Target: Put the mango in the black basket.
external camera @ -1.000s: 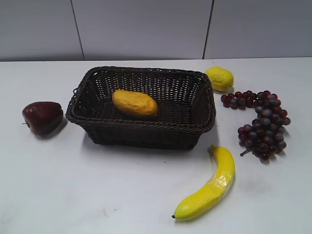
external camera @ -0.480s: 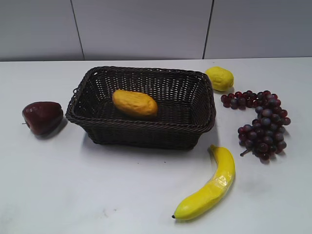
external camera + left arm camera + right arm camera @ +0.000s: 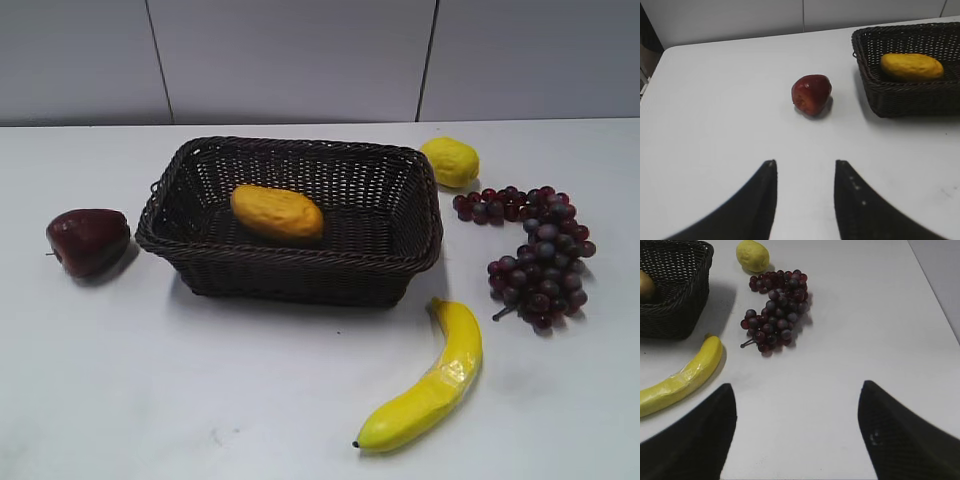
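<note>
The orange-yellow mango [image 3: 277, 212] lies inside the black basket [image 3: 300, 265] at mid table. It also shows in the left wrist view [image 3: 911, 67], inside the basket [image 3: 900, 97]. In the right wrist view only an edge of the mango [image 3: 644, 286] shows in the basket [image 3: 675, 315]. My left gripper [image 3: 805, 164] is open and empty over bare table, well short of the basket. My right gripper [image 3: 797, 387] is wide open and empty over bare table. Neither gripper shows in the exterior view.
A dark red apple [image 3: 87, 240] lies left of the basket. A lemon [image 3: 450, 161], a bunch of purple grapes [image 3: 535, 250] and a banana [image 3: 430, 385] lie to the right. The table's right edge [image 3: 935, 290] shows in the right wrist view.
</note>
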Controlling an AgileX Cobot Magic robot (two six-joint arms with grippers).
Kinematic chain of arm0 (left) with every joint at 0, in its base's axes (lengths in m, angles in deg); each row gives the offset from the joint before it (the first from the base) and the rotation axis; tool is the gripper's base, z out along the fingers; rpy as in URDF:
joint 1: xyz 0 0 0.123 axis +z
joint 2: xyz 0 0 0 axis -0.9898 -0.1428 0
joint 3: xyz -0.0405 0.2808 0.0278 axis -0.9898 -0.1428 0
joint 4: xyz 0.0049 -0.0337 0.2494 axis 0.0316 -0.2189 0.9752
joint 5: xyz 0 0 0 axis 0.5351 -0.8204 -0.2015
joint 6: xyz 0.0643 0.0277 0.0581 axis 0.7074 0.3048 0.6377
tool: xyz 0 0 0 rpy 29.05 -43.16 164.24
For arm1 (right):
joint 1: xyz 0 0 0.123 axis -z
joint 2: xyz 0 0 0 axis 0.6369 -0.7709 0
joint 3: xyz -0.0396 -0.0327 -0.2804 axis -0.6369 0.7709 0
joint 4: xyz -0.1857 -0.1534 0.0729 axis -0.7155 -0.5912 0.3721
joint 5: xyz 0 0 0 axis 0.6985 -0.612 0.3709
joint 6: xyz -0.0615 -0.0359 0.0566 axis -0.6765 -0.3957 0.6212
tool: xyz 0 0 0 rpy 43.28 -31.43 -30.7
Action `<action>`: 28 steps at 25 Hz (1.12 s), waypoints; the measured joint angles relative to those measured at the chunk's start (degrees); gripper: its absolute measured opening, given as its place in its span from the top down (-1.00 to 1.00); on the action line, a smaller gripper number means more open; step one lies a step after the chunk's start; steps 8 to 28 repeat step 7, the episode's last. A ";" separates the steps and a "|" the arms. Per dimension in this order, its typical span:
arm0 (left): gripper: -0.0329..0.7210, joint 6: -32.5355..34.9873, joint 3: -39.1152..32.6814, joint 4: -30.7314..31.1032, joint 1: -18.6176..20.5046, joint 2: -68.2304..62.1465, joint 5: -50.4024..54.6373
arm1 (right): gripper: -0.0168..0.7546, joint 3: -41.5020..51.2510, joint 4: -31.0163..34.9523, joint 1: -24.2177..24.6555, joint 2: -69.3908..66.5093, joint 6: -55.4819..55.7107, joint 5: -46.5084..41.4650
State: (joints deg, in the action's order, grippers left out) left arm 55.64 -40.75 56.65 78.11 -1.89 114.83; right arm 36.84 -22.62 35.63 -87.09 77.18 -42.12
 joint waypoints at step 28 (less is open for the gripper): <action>0.13 0.00 0.00 0.00 0.00 0.00 0.00 | -0.54 0.00 -0.04 0.00 0.02 0.00 0.00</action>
